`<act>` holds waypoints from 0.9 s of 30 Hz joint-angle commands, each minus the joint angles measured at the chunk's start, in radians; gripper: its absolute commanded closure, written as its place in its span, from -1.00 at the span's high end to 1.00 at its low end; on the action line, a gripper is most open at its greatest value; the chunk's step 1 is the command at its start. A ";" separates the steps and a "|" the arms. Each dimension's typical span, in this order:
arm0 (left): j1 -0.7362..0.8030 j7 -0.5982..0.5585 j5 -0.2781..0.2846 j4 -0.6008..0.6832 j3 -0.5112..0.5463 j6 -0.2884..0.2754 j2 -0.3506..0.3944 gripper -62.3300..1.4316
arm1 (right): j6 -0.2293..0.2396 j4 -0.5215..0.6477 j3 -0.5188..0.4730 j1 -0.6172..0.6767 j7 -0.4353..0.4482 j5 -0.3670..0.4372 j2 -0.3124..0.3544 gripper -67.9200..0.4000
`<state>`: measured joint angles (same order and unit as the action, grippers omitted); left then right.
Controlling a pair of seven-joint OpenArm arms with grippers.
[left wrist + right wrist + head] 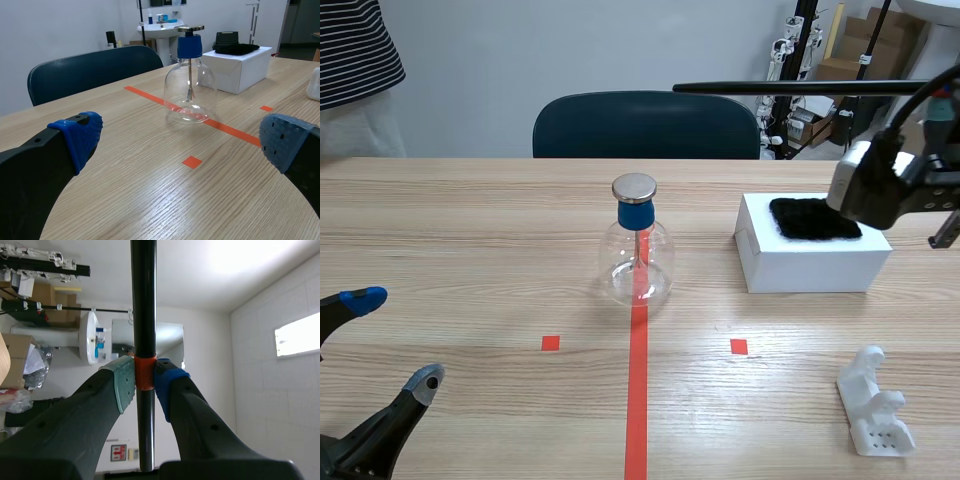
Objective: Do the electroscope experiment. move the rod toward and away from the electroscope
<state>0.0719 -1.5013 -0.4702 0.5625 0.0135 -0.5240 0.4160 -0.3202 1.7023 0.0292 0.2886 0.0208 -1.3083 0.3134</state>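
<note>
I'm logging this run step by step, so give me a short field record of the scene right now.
electroscope: upright on the tape line
rod: level in the air, clear of the electroscope
right pincer: shut on rod at its orange band
left pincer: open, low, empty
box: white, black cloth on top
holder: white, on the table nearer the robot than the box

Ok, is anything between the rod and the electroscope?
Nothing visible does. The rod, held by the right gripper, hangs high, with open air from its tip to the electroscope. The white box sits lower, off that line.
</note>
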 commanded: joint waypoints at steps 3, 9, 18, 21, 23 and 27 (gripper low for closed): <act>0.000 -0.051 0.013 0.013 0.003 0.005 0.006 1.00 | 0.000 -0.019 0.024 -0.034 0.000 -0.034 0.015 -0.99; 0.000 -0.051 0.013 0.013 0.003 0.005 0.006 1.00 | 0.009 -0.042 0.069 -0.056 0.000 -0.081 0.016 -0.99; 0.000 -0.051 0.013 0.013 0.003 0.005 0.006 1.00 | 0.015 -0.062 0.097 -0.059 0.000 -0.126 0.016 -0.99; 0.000 -0.051 0.013 0.013 0.003 0.005 0.006 1.00 | 0.019 -0.062 0.097 -0.059 -0.002 -0.135 0.016 -0.99; 0.000 -0.051 0.013 0.013 0.003 0.005 0.006 1.00 | 0.031 -0.062 0.097 -0.059 -0.008 -0.150 0.016 -0.99; 0.000 -0.051 0.013 0.013 0.003 0.005 0.006 1.00 | 0.031 -0.062 0.097 -0.059 -0.008 -0.151 0.016 -0.99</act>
<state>0.0719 -1.5013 -0.4702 0.5625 0.0135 -0.5240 0.4156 -0.2752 1.6333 0.1314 0.2474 0.0238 -1.4578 0.3134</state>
